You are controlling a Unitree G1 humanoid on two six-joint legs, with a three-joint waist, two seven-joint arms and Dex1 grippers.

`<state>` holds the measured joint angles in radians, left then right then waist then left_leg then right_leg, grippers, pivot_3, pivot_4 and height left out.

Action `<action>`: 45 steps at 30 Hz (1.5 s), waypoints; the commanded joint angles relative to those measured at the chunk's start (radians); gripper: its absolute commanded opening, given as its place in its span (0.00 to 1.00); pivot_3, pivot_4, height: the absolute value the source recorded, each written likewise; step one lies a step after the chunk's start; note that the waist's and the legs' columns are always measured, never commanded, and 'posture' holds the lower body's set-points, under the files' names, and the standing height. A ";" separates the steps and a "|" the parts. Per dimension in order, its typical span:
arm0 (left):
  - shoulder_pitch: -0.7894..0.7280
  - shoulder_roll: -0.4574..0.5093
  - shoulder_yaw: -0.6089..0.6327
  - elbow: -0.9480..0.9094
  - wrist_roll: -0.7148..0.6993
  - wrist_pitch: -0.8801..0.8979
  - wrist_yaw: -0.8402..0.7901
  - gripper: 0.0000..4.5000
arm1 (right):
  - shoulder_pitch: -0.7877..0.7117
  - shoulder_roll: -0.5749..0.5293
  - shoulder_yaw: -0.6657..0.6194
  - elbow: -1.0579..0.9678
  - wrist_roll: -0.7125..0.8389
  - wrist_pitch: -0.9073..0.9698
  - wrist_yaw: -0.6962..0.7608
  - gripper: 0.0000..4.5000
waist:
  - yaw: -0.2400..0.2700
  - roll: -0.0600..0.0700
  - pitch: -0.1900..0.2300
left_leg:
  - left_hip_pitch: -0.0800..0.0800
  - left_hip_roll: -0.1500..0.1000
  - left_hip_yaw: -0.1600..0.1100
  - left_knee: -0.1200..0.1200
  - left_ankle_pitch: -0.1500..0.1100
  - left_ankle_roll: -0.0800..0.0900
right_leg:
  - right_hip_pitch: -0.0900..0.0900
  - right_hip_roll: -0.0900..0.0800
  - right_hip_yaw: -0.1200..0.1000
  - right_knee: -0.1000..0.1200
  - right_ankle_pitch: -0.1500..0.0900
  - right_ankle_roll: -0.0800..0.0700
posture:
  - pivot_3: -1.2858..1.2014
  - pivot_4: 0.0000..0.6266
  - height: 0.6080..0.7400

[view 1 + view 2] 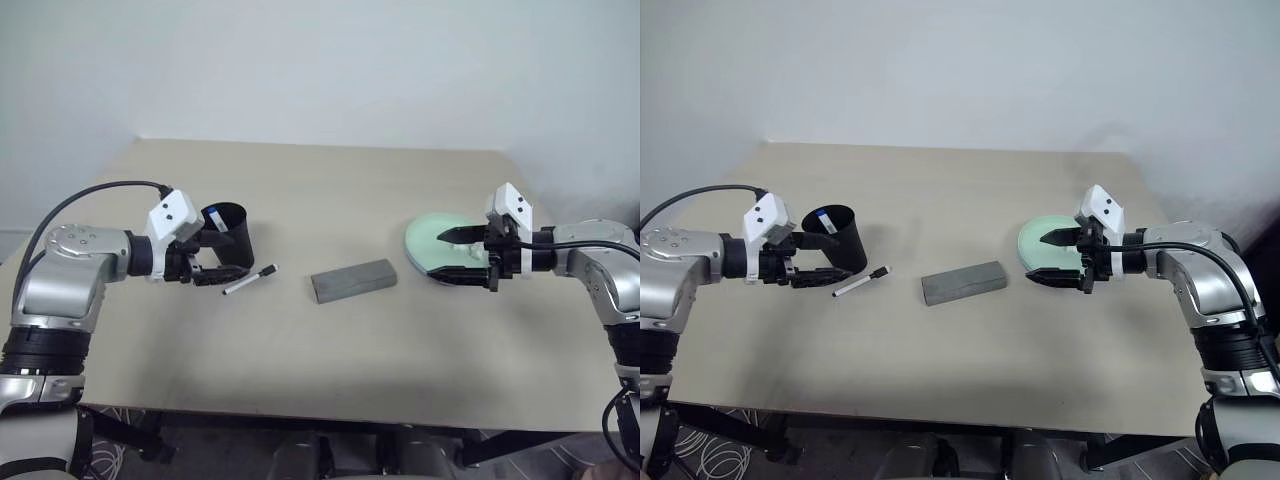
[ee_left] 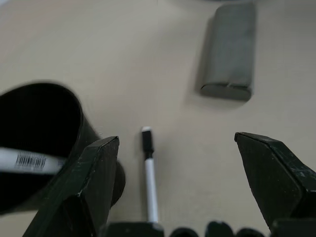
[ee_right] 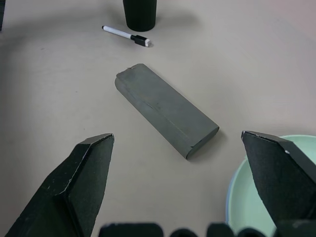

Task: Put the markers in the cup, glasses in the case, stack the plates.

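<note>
One marker left on the desk

Black-capped marker lies at four o'clock of the cup, long axis pointing into the left gripper's parted jaws; right gripper gapes too.

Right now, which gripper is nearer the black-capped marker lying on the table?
Left. The left gripper, open, sits just beside the marker by the cup; the right gripper, open, hovers at the plates, beyond the case.

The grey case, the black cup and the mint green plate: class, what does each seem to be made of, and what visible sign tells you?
Grey case: probably hard plastic or a covered shell, matte; dull, even surface with a thin seam. Black cup: likely matte plastic; thin wall, no glare. Mint green plate: likely smooth plastic; uniform pastel colour, soft sheen.
</note>
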<state>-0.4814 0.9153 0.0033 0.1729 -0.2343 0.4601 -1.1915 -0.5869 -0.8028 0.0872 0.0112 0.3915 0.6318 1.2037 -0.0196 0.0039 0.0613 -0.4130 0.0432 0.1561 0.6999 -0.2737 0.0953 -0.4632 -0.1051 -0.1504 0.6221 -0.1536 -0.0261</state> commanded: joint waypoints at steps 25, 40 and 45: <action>-0.010 -0.116 -0.051 0.317 0.122 -0.217 0.079 0.88 | -0.032 0.006 -0.016 -0.020 0.010 -0.014 -0.003 1.00 | 0.000 0.000 0.000 | -0.001 0.000 0.001 -0.002 0.000 -0.001 | -0.003 -0.001 -0.001 0.000 0.000 0.000 | 0.52 0.00 0.94; -0.069 -0.154 -0.077 0.425 0.166 -0.277 0.078 0.88 | -0.032 0.008 -0.018 -0.022 0.007 -0.017 -0.011 1.00 | 0.000 -0.001 0.000 | -0.001 0.000 0.002 -0.002 0.000 0.000 | -0.003 -0.001 -0.001 0.000 0.000 0.000 | 0.52 0.00 0.94; -0.070 -0.149 -0.089 0.439 0.184 -0.267 0.072 0.88 | -0.035 0.010 -0.017 -0.021 0.007 -0.018 -0.013 1.00 | 0.000 -0.001 0.000 | -0.001 0.000 0.002 -0.002 0.000 0.000 | -0.003 -0.002 -0.001 0.000 0.000 0.000 | 0.52 0.00 0.94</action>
<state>-0.5250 0.7558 -0.0835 0.6142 -0.0624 0.1955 -1.1162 -0.5871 -0.7929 0.0943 0.0110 0.3912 0.6284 1.1945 -0.0196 0.0033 0.0610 -0.4139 0.0431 0.1576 0.6981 -0.2738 0.0950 -0.4663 -0.1067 -0.1515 0.6223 -0.1535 -0.0262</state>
